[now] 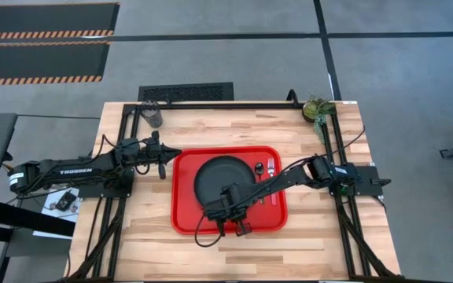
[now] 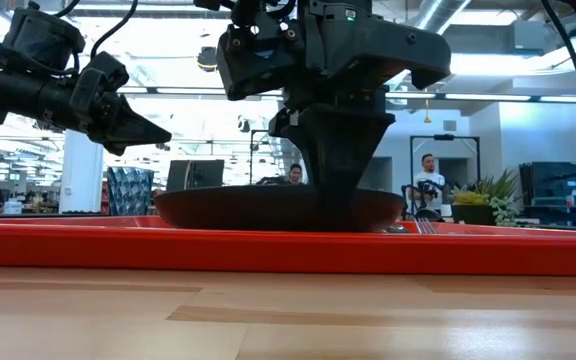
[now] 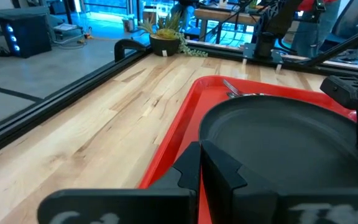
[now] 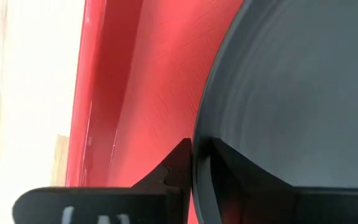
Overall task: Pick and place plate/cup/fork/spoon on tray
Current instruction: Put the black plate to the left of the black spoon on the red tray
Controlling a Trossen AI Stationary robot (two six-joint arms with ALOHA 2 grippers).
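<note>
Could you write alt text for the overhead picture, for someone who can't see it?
A red tray on a wooden table holds a black plate, a spoon and a fork. The right gripper is at the plate's near rim; the left gripper waits beside the tray.

Grey floor [image 1: 234,63], hazard-striped mats [image 1: 42,31]; bright open workshop, ceiling lights [image 2: 488,97], people [image 2: 429,180] behind.

The tray [image 1: 183,220] looks like glossy red plastic, its smooth floor marked with fine scratches in the right wrist view. The plate [image 1: 215,179] has a matt, dark grey finish, while the table [image 1: 305,236] is pale wood with visible grain, framed by black metal rails [image 3: 55,93].
</note>
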